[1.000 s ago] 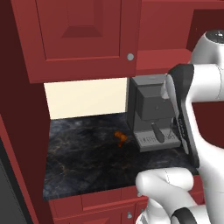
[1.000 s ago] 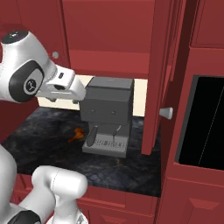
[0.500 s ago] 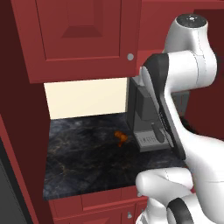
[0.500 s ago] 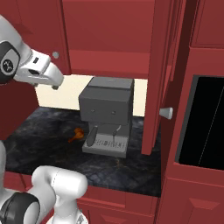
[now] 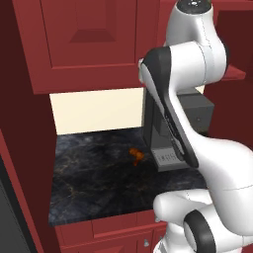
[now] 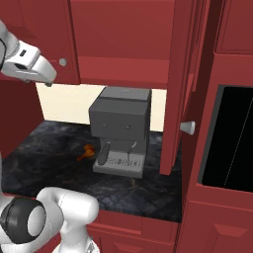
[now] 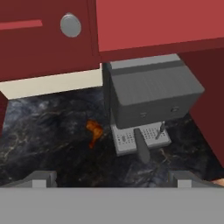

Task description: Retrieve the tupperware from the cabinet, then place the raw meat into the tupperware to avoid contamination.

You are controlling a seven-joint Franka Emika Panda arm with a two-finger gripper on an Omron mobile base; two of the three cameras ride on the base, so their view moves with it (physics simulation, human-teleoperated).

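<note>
Hand view is showing the raw meat [image 7: 93,132] lying loose on the dark surface [image 7: 39,144], just left of the grey machine [image 7: 148,96], since the tupperware is seemingly waiting behind the cabinet [image 7: 48,43] door with its knob [image 7: 70,25] at upper left. The claw [image 6: 42,79], raised at the right base view's left edge by that same knob [image 6: 63,62], is standing open and empty, though its fingertips are hard to make out.

Coffee machine [image 5: 197,116] — arm crosses its middle in the left base view.
</note>
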